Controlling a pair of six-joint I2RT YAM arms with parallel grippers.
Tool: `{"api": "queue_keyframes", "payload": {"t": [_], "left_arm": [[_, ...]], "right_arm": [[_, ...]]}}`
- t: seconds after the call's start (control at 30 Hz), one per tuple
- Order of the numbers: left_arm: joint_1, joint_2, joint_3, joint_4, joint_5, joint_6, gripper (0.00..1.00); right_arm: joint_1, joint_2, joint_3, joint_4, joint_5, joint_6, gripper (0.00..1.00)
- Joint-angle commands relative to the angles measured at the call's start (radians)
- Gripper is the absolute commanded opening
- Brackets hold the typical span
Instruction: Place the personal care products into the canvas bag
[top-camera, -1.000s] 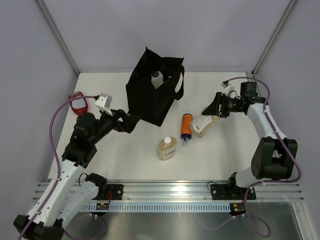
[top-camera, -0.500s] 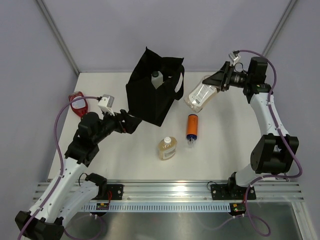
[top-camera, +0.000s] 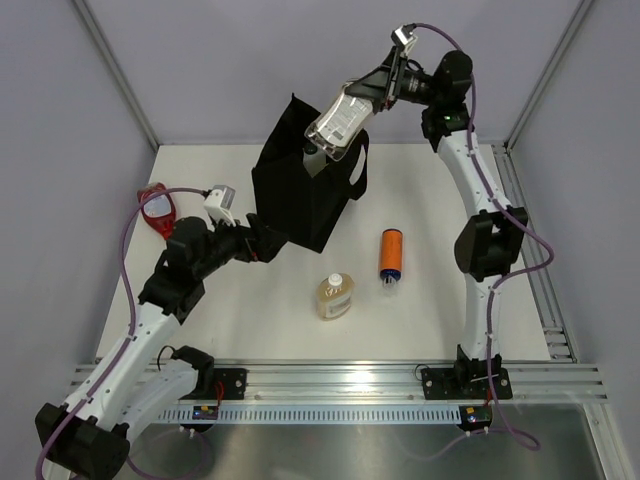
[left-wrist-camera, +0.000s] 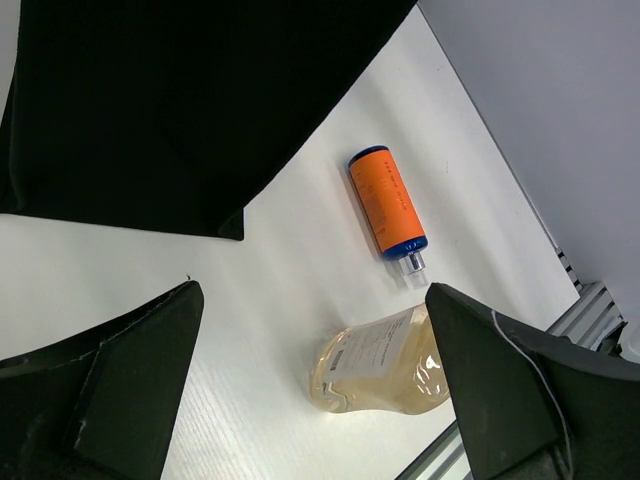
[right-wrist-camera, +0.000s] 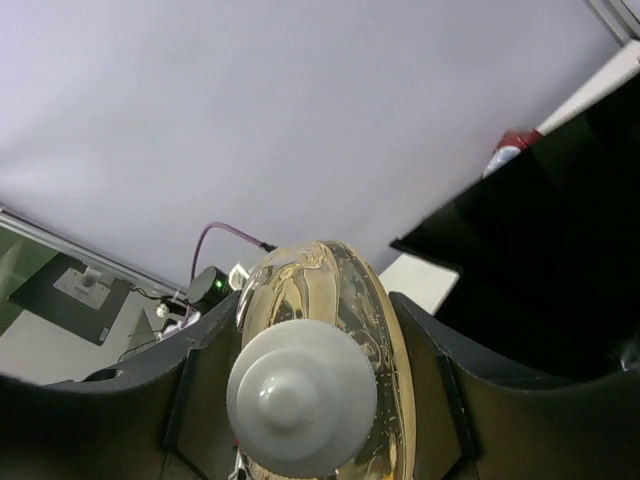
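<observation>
As our right pincer (top-camera: 372, 88) clamps the amber bottle (top-camera: 338, 122) in the air, the canvas bag (top-camera: 300, 195) stands just below that pincer; our left pincer (top-camera: 266, 243), jaws apart, holds nothing beside the bag's near corner

Matt, softly creased woven cloth is seen on the black canvas tote bag (top-camera: 300, 195). Glossy transparent plastic is shown by the lifted clear amber-liquid bottle with a smooth white cap (top-camera: 338, 123) and by the squat amber-liquid bottle toward the near edge (top-camera: 334, 297). A smooth satin coat is worn by the orange cylinder bottle (top-camera: 391, 252). The white tabletop (top-camera: 450, 300) is finished matt, and the ribbed metal rail along its near edge (top-camera: 340, 378) is brushed.
</observation>
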Motion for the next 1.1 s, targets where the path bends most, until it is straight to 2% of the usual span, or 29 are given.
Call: {"api": "queue_keyframes", "payload": {"t": [0.0,0.03,0.1,0.3,0.37,0.47,0.5,0.53,0.57,0.6,0.67,0.7,0.77,0.9,1.0,1.07], "left_arm": [[0.002,0.000,0.018,0.040,0.021,-0.013,0.99],[0.002,0.000,0.019,0.037,0.018,-0.016,0.99],[0.002,0.003,0.029,0.024,0.008,-0.013,0.99],[0.002,0.003,0.053,-0.023,-0.034,0.000,0.99],[0.002,0.003,0.052,-0.027,-0.046,0.003,0.99],[0.002,0.003,0.052,-0.035,-0.068,0.010,0.99],[0.002,0.003,0.053,-0.042,-0.101,0.010,0.99],[0.002,0.008,0.055,-0.052,-0.135,0.006,0.99],[0.002,0.008,0.065,-0.072,-0.249,-0.005,0.99],[0.003,0.012,0.073,-0.125,-0.319,-0.046,0.99],[0.005,0.023,0.105,-0.185,-0.522,-0.075,0.99],[0.008,0.037,0.117,-0.241,-0.570,-0.092,0.99],[0.017,0.048,0.136,-0.283,-0.668,-0.098,0.99],[0.074,0.071,0.174,-0.389,-0.730,-0.126,0.99],[0.207,0.091,0.173,-0.408,-0.648,-0.144,0.99],[0.318,0.114,0.150,-0.379,-0.536,-0.135,0.99]], "right_arm": [[0.051,0.086,0.226,0.075,0.114,0.102,0.00],[0.062,0.101,0.279,-0.011,0.141,0.020,0.00],[0.095,0.155,0.309,-0.019,0.154,-0.003,0.00],[0.114,0.250,0.433,-0.227,0.243,-0.265,0.00],[0.118,0.246,0.432,-0.277,0.264,-0.418,0.00],[0.138,0.217,0.420,-0.454,0.290,-0.700,0.00],[0.161,0.203,0.392,-0.540,0.298,-0.781,0.00],[0.177,0.191,0.374,-0.589,0.327,-0.964,0.00],[0.195,0.154,0.352,-0.637,0.351,-1.057,0.00],[0.215,0.131,0.285,-0.694,0.376,-1.227,0.00],[0.269,0.079,0.214,-0.715,0.454,-1.349,0.00],[0.285,0.069,0.170,-0.731,0.479,-1.425,0.00],[0.319,0.066,0.157,-0.751,0.543,-1.463,0.00],[0.335,0.135,0.232,-0.826,0.626,-1.466,0.00],[0.342,0.187,0.263,-0.873,0.655,-1.487,0.00],[0.345,0.192,0.245,-0.877,0.671,-1.501,0.06]]}}
